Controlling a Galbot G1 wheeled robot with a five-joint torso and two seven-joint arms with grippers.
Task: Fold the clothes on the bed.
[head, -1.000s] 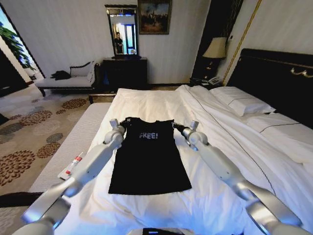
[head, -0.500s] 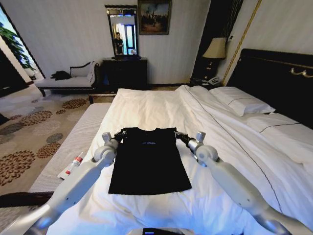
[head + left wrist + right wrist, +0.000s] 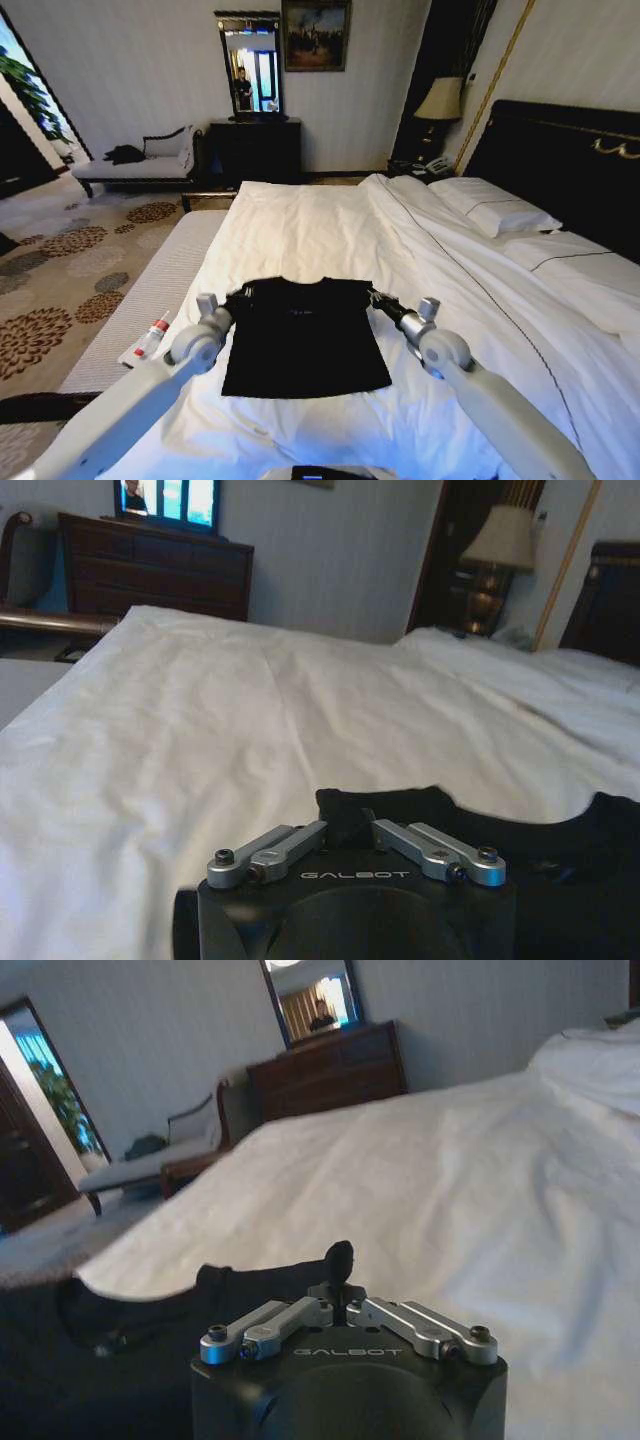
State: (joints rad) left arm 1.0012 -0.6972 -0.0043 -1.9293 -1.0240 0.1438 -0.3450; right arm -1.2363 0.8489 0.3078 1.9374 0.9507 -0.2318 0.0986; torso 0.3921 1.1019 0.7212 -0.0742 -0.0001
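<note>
Head view: both claws pinch T-shirt (image 3: 303, 335) corners.

Two silver-grey arms w/ rounded joints, dark wrist sections. Left pincer (image 3: 347, 832) and right pincer (image 3: 341, 1294): black housing marked "GALBOT" in white, silver metal links at approx. 10 and 2 o'clock, each w/ small dark screws. Black finger tips.

Black T-shirt (image 3: 303, 340) not yet folded in half on the white-duveted bed (image 3: 320, 220), upper part being brought toward its hem, chest lettering a faint thin strip.
</note>
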